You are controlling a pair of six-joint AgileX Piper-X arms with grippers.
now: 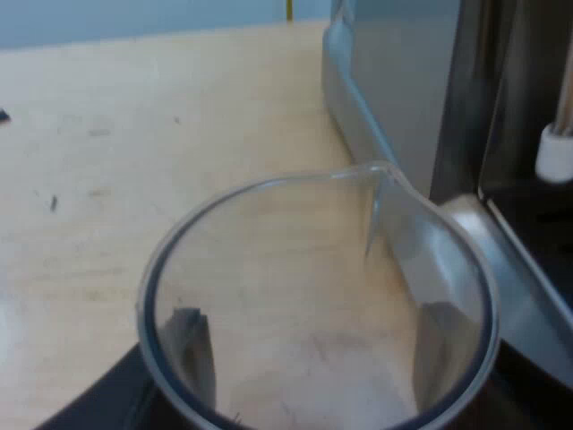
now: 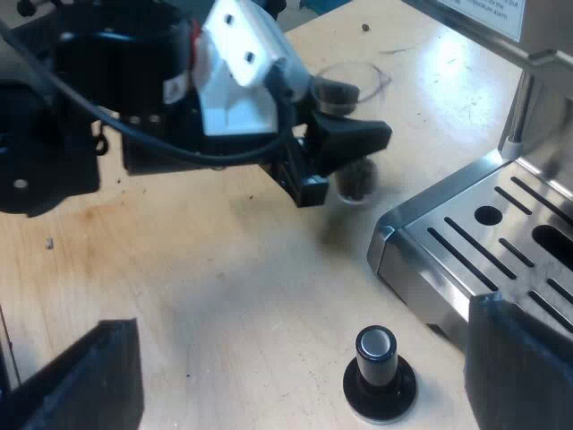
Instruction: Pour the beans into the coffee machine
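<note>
Wooden worktop, low beside the machine: left hand grips the upright glass, spout toward the machine; right hand gapes empty.

You are at a robot test station more than a kitchen. A bare, pale wooden bench, scuffed and stained, carries an espresso machine with a slotted steel drip tray, and a tamper with a black knob stands loose near it. A plain pale blue surface lies beyond the bench's edge.
</note>
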